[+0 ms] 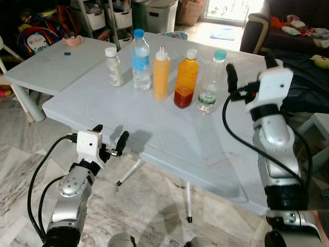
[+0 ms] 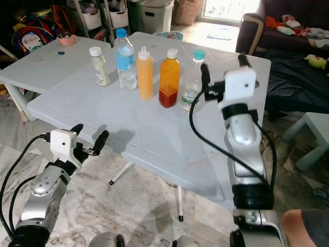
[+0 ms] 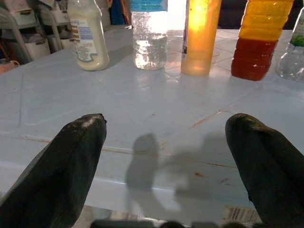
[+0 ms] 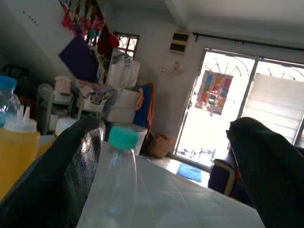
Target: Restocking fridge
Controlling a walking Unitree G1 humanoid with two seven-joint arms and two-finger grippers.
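The right tool point(image 1: 249, 69) stood open, its fingers level with the teal-capped bottle point(image 1: 211, 82) just to its left, upright. The left tool point(image 1: 109, 138), open too, hung at the bench point(image 1: 169, 134) edge, farther off.

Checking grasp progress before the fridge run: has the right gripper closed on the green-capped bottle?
No: the right gripper is open beside the green-capped bottle, fingers spread and not touching it.

You are looking at a pale blue folding surface point(image 1: 169, 139) standing on a marbled grey floor point(image 1: 154, 206). Behind it you have white storage shelves point(image 1: 105, 18) and a white bin point(image 1: 160, 14). A dark sofa point(image 1: 288, 36) sits on the right. Daylight pours through a grilled glass door point(image 4: 223, 118) set in a white wall point(image 4: 152, 52).
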